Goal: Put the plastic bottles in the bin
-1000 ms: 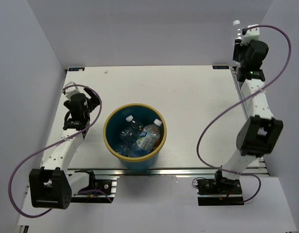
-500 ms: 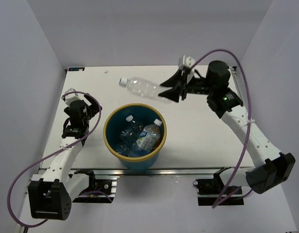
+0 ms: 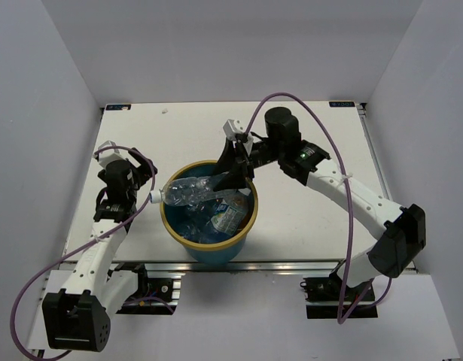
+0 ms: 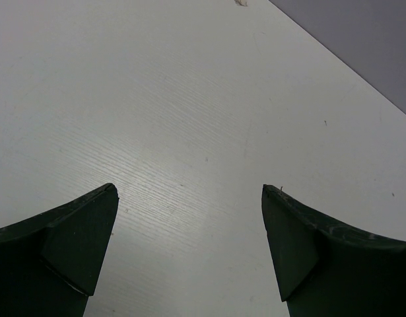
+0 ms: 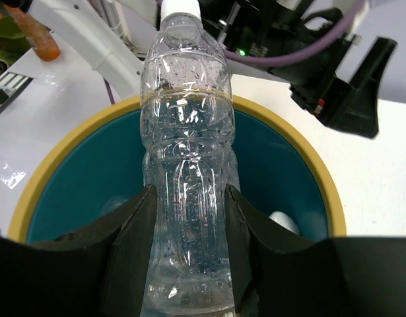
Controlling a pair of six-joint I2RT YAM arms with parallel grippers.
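Note:
The teal-blue bin [image 3: 173, 224] with a tan-yellow rim stands near the table's front edge and holds several plastic bottles [image 3: 225, 216]. My right gripper [image 3: 229, 175] is shut on a clear unlabelled bottle [image 3: 187, 192] and holds it lying across the bin's top, white cap [image 3: 153, 197] past the left rim. In the right wrist view the bottle [image 5: 186, 165] sits between both fingers [image 5: 130, 228] above the bin [image 5: 282, 165]. My left gripper [image 3: 123, 156] is open and empty over bare table, left of the bin; it also shows in the left wrist view [image 4: 189, 198].
The white table [image 3: 306, 150] is walled in by grey panels at left, back and right. A small white speck [image 3: 165, 111] lies near the back left. Purple cables loop from both arms. The left arm [image 3: 103, 233] stands close to the bin's left side.
My right arm has swung from the back right corner to the bin, carrying the clear bottle down over its opening. The left arm has shifted slightly.

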